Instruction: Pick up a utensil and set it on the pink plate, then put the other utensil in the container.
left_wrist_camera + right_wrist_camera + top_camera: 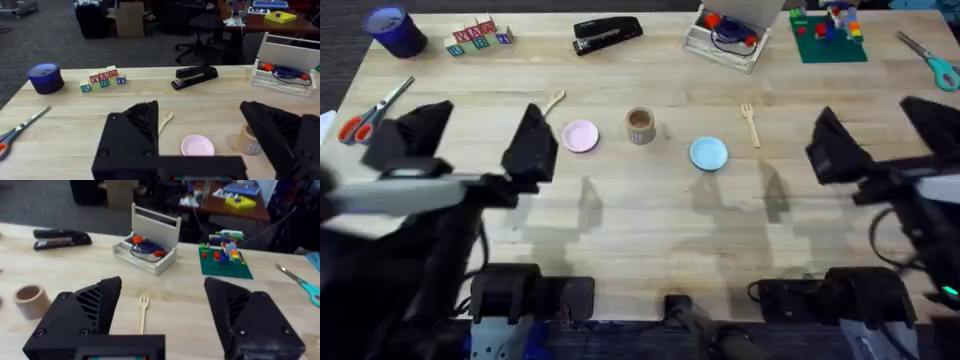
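On the bench [650,210], spoon [553,100] lies at 10 o'clock of pink plate [581,136]; fork [750,122] at 3 o'clock of cup [640,126]. Left pincer [475,140] and right pincer [875,135] both spread apart, empty.

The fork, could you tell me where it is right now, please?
In the overhead view the fork lies right of centre, just beyond and right of the blue plate, untouched.

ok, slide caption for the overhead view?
Both end effectors open and empty; spoon, pink plate, cup and fork untouched.
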Robot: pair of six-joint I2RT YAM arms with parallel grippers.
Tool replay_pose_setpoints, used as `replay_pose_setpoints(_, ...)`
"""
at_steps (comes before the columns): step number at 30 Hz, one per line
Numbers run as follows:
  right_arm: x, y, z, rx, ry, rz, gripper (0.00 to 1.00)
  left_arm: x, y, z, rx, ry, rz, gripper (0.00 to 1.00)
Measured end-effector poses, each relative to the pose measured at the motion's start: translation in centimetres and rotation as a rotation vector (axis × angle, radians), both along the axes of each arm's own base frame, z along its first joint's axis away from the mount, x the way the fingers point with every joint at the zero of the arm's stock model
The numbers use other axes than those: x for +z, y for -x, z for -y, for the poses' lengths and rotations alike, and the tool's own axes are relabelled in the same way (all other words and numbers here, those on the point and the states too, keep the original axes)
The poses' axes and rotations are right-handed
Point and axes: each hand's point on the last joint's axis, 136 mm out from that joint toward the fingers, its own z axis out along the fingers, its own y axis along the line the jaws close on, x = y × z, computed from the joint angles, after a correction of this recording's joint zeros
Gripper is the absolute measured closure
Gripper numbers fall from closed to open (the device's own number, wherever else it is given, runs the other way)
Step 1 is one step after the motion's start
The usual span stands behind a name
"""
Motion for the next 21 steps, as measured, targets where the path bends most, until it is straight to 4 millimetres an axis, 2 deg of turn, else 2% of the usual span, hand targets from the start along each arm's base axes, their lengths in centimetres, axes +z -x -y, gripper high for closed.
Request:
replay_pose_setpoints(4, 1.7, 1.7, 0.0, 0.000, -0.003, -0.049, 0.005, 2.1, 2.2, 0.0, 0.000, 0.000, -0.024, 0.008)
replay_pose_setpoints(9, 3.6, 2.5, 0.0, 0.000, -0.003, -0.102, 0.006, 3.8, 3.7, 0.0, 0.000, 0.000, -0.093, 0.008)
replay_pose_setpoints(15, 4.4, 2.3, 0.0, -0.001, -0.003, -0.235, 0.006, 5.9, 3.8, 0.0, 0.000, 0.001, -0.184, 0.007)
replay_pose_setpoints(21, 4.8, 1.3, 0.0, -0.001, -0.002, -0.411, 0.005, 6.8, 3.1, 0.0, 0.000, 0.001, -0.340, 0.007)
